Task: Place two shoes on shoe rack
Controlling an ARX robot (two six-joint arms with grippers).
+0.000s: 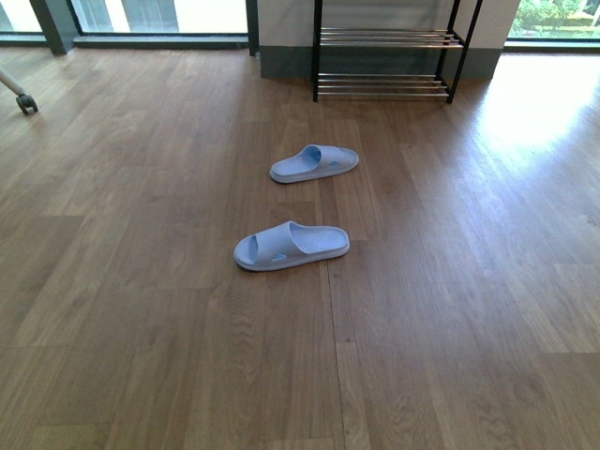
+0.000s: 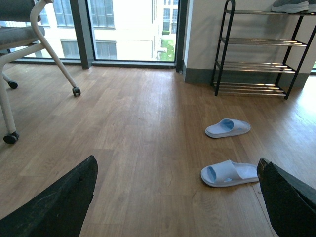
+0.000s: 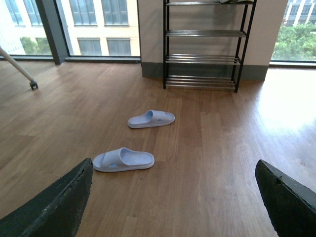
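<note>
The shoe rack (image 1: 384,38) stands against the far wall, black-framed with silver bar shelves. The left wrist view shows more of the rack (image 2: 254,42). On its top tier there sits a grey shoe (image 2: 291,6) with a white sole, cut off by the picture's edge. I cannot make out a second grey shoe. My left gripper (image 2: 177,170) is open over bare floor, well short of the rack, with nothing between its dark fingers (image 2: 64,197). My right gripper (image 3: 174,170) is open too and empty, facing the rack (image 3: 205,33). Neither arm shows in the front view.
Two pale blue slide sandals lie on the wooden floor between me and the rack, the nearer one (image 1: 291,247) and the farther one (image 1: 314,162). A wheeled chair (image 2: 29,34) stands at the left, one caster (image 1: 26,103) in the front view. Windows line the far wall.
</note>
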